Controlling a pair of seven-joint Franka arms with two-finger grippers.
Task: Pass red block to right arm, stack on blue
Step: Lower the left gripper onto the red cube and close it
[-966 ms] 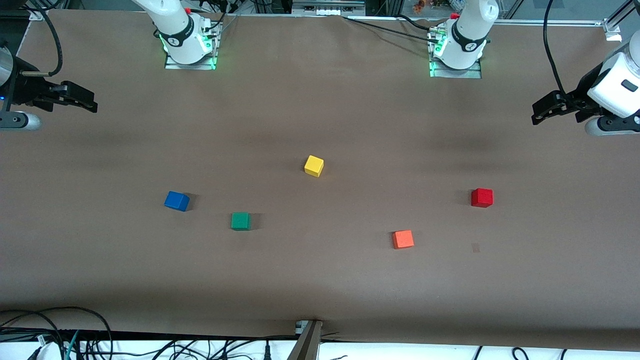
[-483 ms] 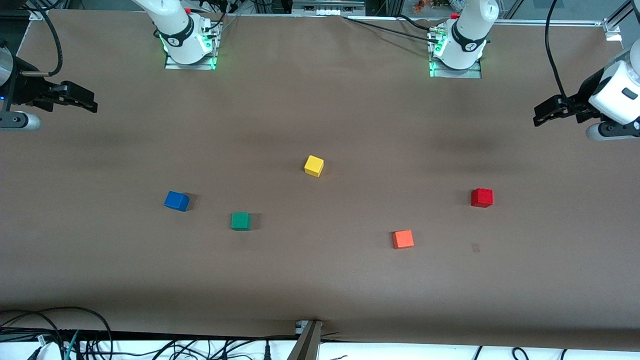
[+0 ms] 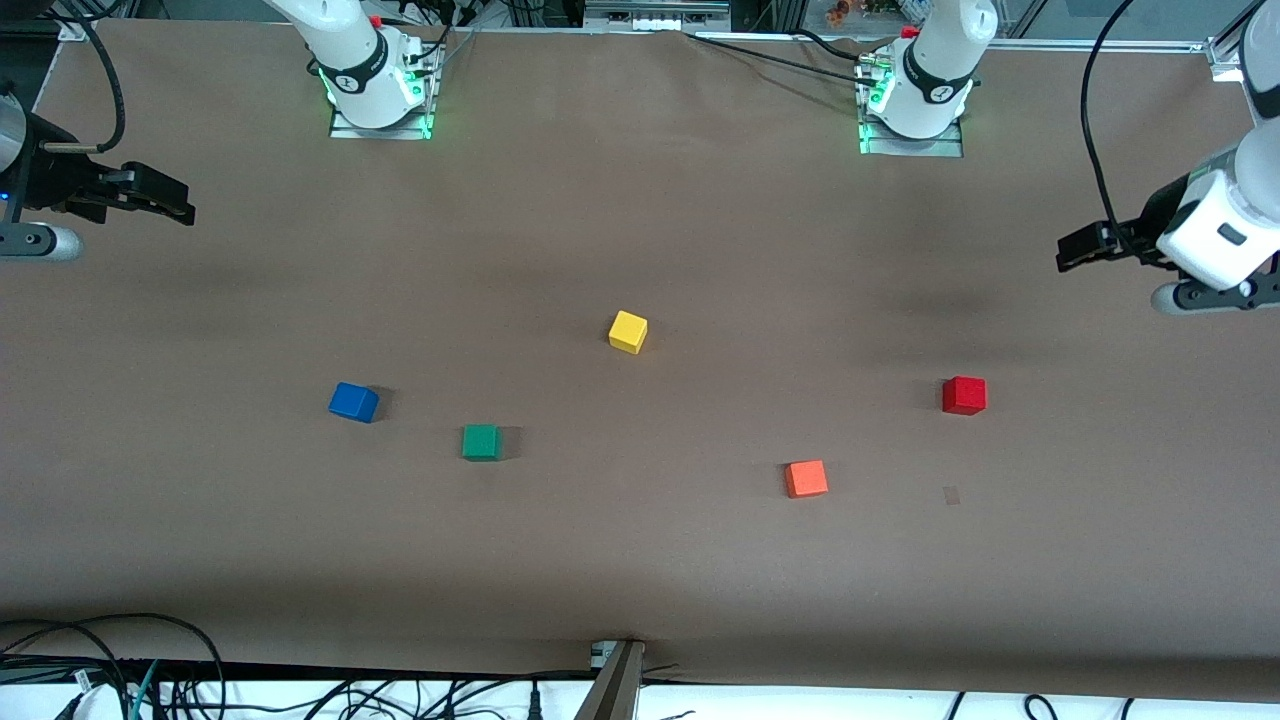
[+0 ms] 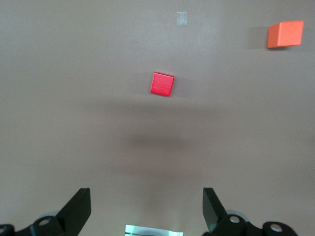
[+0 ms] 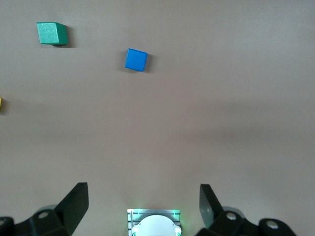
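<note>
R gripper [image 3: 185, 212] up over R-arm table end, jaws wide, empty | blue block [image 3: 353, 402] on table nr green block [image 3: 481, 441] | red block [image 3: 964, 395] on table twd L-arm end | L gripper [image 3: 1066, 255] in air above it, jaws wide, empty

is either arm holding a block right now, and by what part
Nothing is held. Both the left gripper and right gripper are open and empty; the red block sits untouched.

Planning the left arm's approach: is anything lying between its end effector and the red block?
No. In the left wrist view only bare table separates the open left end effector from the red block.
</note>
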